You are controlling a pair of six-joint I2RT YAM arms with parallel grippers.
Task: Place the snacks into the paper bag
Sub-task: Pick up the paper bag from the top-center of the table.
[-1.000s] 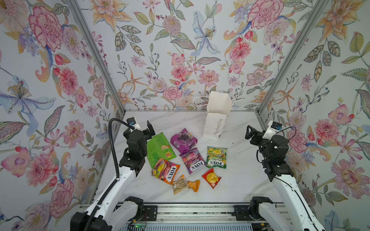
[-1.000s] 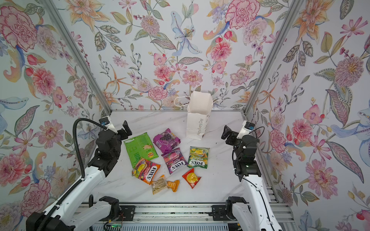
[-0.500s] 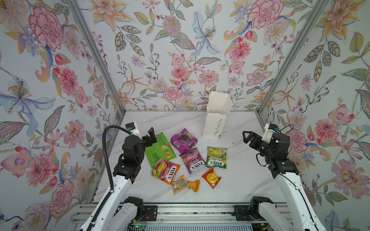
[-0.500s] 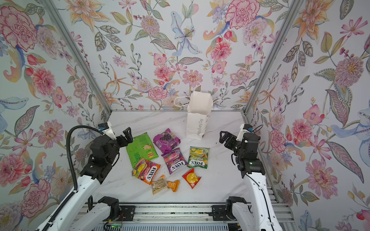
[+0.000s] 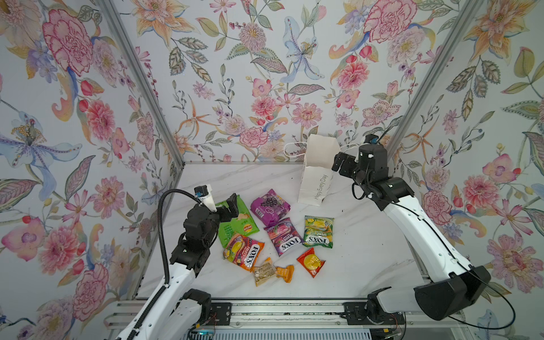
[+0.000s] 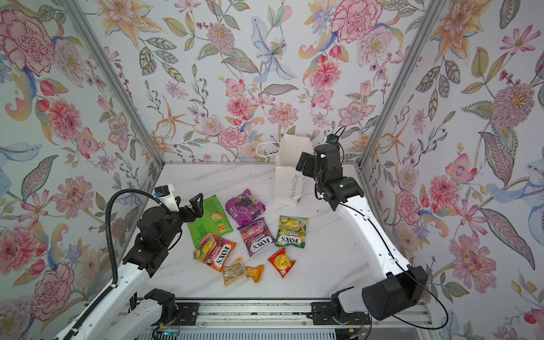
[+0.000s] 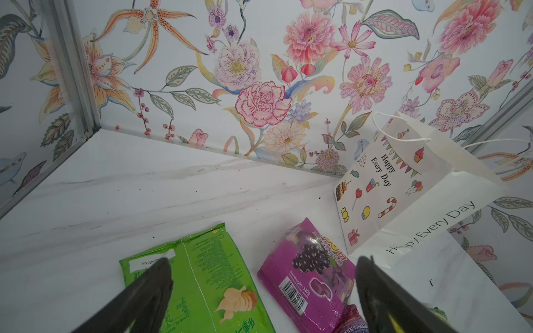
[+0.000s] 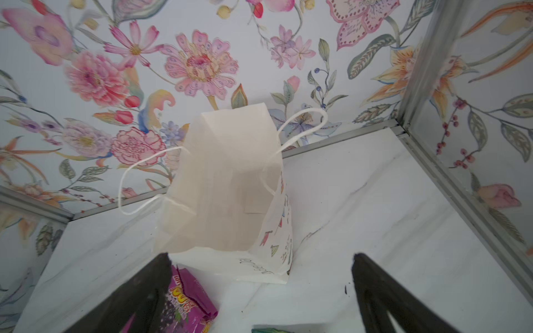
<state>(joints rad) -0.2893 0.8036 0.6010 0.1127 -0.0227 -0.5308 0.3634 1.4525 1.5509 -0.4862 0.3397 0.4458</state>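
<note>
**A:** Where is the bag [image 5: 316, 173]?

**B:** It stands upright at the back of the table [image 5: 368, 250], close to the rear wall [image 5: 265, 88] and right of centre, with its mouth up.

**A:** And the right gripper [image 5: 338, 164]?

**B:** It is raised beside the bag's upper right edge, near the rim. Its jaws are spread wide and closed on nothing. The top views don't settle whether a finger touches the paper. In the right wrist view the bag's open mouth lies just ahead, framed between the two fingers [image 8: 138, 294].

**A:** The snacks [image 6: 259, 238]?

**B:** All of them lie flat on the table, in front of the bag and to its left.
- The chips bag [image 5: 238, 223] is leftmost.
- The grape pack [image 5: 269, 206] lies beside it and is the packet nearest the bag.
- In front of those, the orange FOX'S [image 5: 244, 254], purple FOX'S [image 5: 282, 237] and green FOX'S [image 5: 318, 232] lie in a rough row.
- The bars [image 5: 272, 270] and the red sachet [image 5: 310, 262] are closest to the front edge.

**A:** The left gripper [image 5: 228, 207]?

**B:** It hangs over the far end of the chips bag, well apart from the paper bag. Its jaws are wide and hold nothing. In the left wrist view one finger [image 7: 144, 291] sits over the chips bag and the other is by the grape pack's edge.
</note>
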